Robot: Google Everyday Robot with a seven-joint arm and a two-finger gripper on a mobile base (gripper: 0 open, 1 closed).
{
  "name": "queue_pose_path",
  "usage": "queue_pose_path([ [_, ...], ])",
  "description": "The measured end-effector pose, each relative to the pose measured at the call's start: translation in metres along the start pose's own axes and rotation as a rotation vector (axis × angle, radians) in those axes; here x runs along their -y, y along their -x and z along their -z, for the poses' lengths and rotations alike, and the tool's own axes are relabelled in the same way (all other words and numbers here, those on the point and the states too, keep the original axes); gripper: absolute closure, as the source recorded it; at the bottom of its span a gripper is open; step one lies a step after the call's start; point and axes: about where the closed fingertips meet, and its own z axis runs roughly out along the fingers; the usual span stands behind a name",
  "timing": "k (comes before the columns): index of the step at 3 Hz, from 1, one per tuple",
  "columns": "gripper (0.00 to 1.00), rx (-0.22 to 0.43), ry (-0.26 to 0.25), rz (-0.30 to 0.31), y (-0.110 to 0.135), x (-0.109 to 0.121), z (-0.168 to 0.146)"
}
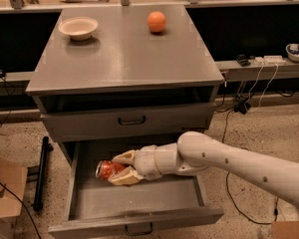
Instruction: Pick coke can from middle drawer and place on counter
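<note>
Lifted off the floor of the open middle drawer (pixel 139 203), over its left part, the coke can (pixel 105 169) is tipped on its side, its long axis running left to right and its silver end facing left. The gripper (pixel 122 168) reaches in from the right, its jaws clamped above and below the can's right half. No other item shows in the drawer. Up and behind sits the tabletop (pixel 129 59), which carries a bowl (pixel 78 28) and an orange (pixel 156 21) near its far edge. The lift likely has to clear the upper drawer front (pixel 132 119).
</note>
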Motion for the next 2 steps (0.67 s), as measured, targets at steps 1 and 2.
queue_pose_path([
  [1, 1.0, 0.071, -0.083, 0.102, 0.065, 0.016, 0.088],
  [2, 1.0, 0.056, -0.178, 0.209, 0.132, 0.049, 0.167],
])
